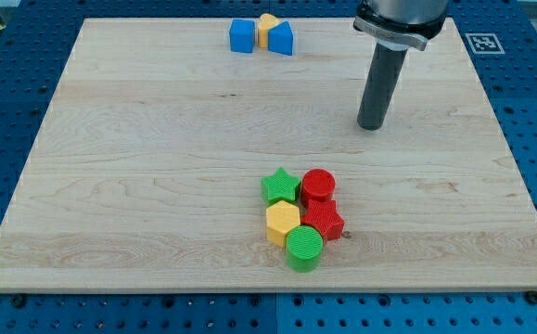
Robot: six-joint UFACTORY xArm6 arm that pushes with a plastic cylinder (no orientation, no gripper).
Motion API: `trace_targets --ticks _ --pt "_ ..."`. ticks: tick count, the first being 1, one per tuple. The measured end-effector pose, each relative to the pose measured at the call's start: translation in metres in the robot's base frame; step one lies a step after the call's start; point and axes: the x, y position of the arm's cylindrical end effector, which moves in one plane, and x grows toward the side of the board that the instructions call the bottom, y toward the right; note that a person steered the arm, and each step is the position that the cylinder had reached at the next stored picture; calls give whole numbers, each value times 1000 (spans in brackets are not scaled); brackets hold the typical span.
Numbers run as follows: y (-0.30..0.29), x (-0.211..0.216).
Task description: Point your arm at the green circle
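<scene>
My tip (372, 126), the lower end of the straight dark rod, is sitting on the pale wooden board (157, 186) in its upper right part, well apart from every block. No pincer is showing on this rig at all, so there is nothing to call released or clenched.

The target, the green ribbed circular block (303, 248), is lying at the bottom of a tight cluster low on the board, just beside the yellow hexagonal block (282, 223) and the red star-shaped block (325, 221). Above them are sitting the green star block (280, 186) and the red cylindrical block (318, 186).

Up at the view's top, two blue blocks (242, 35) (282, 39) are flanking a small yellow block (267, 29).

Judging by the gap, the pointing is not yet done: the whole approach down and leftward is looking like what remains.
</scene>
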Motion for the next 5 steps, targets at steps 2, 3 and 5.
trace_targets --ticks 2,3,5 --pt "1 0" --pt "1 0" --pt "1 0"
